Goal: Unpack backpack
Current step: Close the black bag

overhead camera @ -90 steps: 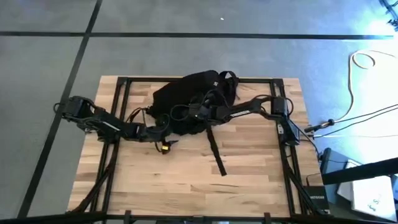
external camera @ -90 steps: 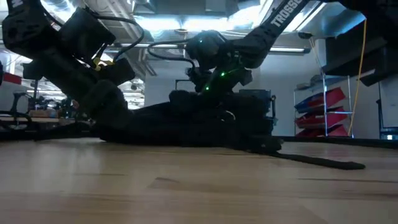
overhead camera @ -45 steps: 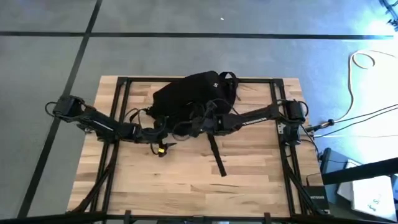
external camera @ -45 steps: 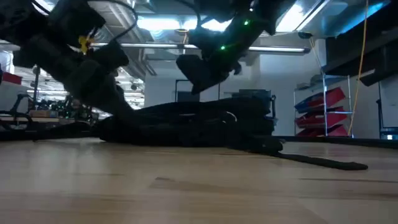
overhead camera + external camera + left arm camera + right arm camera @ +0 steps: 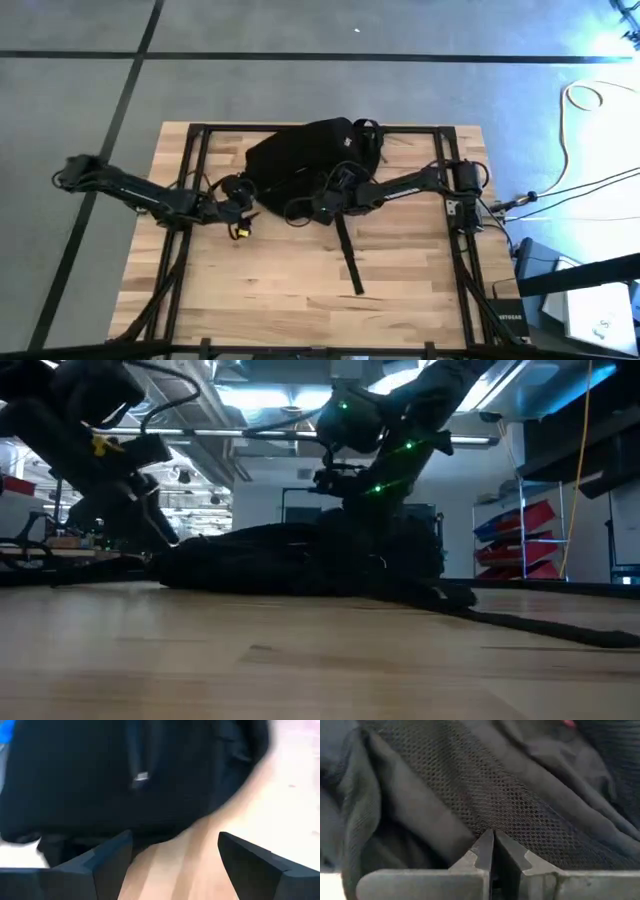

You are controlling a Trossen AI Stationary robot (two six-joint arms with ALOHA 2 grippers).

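Toward the far edge of the table (image 5: 400, 280) the backpack (image 5: 300, 150) lies flat, one long strap (image 5: 347, 250) trailing out toward the near side. Both arms work at its near edge. In the right wrist view, the right end effector (image 5: 493, 851) has its fingers pressed together against the backpack's mesh fabric — whether any cloth is pinched between them I cannot tell. The left end effector (image 5: 175, 852) sits just beside the backpack's left side, fingers apart with bare wood between them, holding nothing.

The step in hand looks like getting the backpack open or lifted so its contents can come out. To do it well, the right arm would need a real pinch on a fold or on a zipper pull, not a slide across the mesh; a small pale tab (image 5: 140, 776) shows on the fabric ahead of the left fingers and may be such a pull. One arm should pin the soft body down while the other draws — otherwise the whole bag will drag.

Count: one backpack, two arms, no unpacked items in view.
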